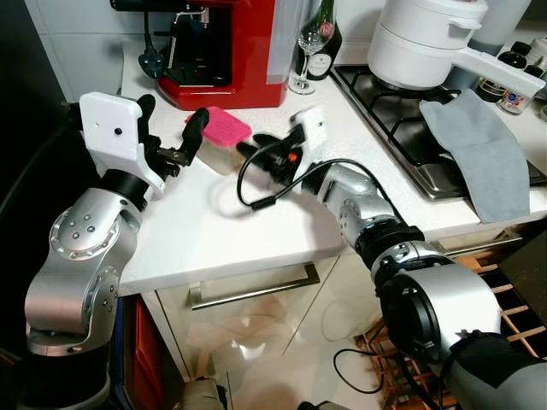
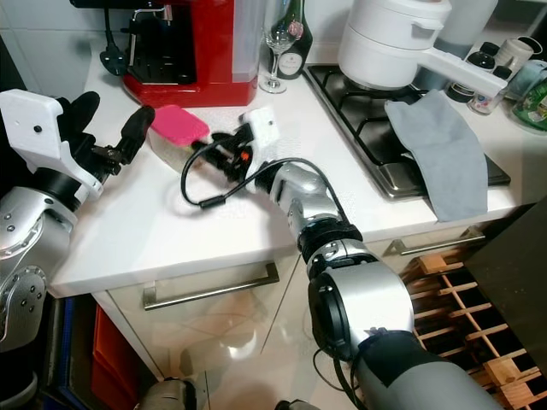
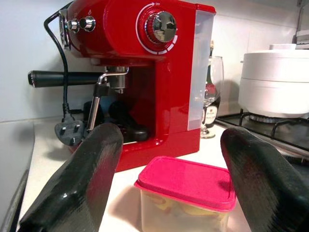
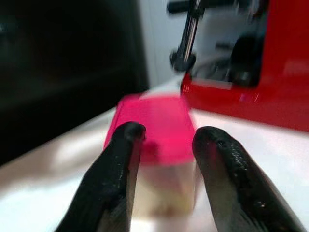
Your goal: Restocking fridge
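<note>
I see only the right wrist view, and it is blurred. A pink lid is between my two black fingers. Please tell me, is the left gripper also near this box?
Observer: Yes. The left gripper is at the box from the robot's left, jaws open, one finger near the pink lid.
Operator: Does my right gripper hold the box?
Observer: Not visibly. The right gripper is beside the box, jaws open; contact is hard to judge.
Operator: What stands behind the box?
Observer: A red coffee machine, with a wine glass to its right.
</note>
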`<state>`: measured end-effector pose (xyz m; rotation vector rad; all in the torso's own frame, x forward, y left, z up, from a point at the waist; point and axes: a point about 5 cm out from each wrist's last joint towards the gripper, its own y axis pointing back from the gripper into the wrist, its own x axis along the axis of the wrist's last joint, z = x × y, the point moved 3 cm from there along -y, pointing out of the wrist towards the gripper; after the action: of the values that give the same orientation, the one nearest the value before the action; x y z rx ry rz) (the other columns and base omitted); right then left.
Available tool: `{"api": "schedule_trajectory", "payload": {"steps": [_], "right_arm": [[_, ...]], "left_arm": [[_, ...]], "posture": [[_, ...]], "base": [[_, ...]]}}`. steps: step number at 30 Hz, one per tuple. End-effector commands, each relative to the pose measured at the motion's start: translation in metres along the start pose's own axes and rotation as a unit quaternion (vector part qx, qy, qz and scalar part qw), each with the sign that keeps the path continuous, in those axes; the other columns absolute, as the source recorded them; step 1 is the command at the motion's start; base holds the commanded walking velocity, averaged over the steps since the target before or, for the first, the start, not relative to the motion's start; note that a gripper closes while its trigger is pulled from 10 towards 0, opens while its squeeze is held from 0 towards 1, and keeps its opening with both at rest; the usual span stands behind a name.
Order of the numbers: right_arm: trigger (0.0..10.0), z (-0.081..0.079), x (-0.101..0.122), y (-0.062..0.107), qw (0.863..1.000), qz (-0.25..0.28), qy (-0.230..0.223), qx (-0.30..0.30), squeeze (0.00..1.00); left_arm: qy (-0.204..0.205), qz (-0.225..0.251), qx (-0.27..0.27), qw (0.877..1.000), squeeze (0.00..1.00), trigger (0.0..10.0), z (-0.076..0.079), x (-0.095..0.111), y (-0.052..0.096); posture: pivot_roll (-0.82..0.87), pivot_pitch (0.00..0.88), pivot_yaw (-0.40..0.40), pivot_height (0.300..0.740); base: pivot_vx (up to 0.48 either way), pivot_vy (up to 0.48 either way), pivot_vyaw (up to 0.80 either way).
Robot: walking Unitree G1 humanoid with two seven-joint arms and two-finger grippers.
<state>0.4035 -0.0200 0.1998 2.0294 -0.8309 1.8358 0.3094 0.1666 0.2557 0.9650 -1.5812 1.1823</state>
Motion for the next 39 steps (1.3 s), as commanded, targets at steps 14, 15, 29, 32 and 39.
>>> {"api": "schedule_trajectory", "payload": {"steps": [14,15,29,32,39], "right_arm": [[10.0,0.009,0.003,0.009,0.991,0.053,0.071,-0.105,1.0],[10.0,0.009,0.003,0.009,0.991,0.053,0.071,-0.105,1.0],[10.0,0.047,-0.01,0.026,0.958,-0.016,0.069,-0.277,0.0],[10.0,0.042,-0.023,0.022,0.959,-0.046,0.052,-0.276,0.0],[10.0,0.028,-0.031,0.009,0.964,-0.075,0.054,-0.251,0.0]], "left_arm": [[0.0,0.0,-0.005,1.0,0.0,10.0,0.008,-0.006,-0.009],[0.0,0.0,-0.005,1.0,0.0,10.0,0.008,-0.006,-0.009],[-0.026,0.001,0.08,0.996,0.0,10.0,-0.017,-0.006,-0.008],[-0.031,0.004,0.097,0.995,0.0,10.0,-0.022,-0.003,-0.005],[-0.037,0.002,0.102,0.994,0.0,10.0,-0.023,-0.002,0.0]], "posture": [[0.18,0.0,-0.079,0.74],[0.18,0.0,-0.079,0.74],[0.22,0.0,-0.092,0.74],[0.25,0.0,-0.102,0.74],[0.27,0.0,-0.107,0.74]], "base": [[0.0,0.0,0.0],[0.0,0.0,0.0],[0.0,0.0,0.0],[0.0,0.0,0.0],[0.0,0.0,0.0]]}}
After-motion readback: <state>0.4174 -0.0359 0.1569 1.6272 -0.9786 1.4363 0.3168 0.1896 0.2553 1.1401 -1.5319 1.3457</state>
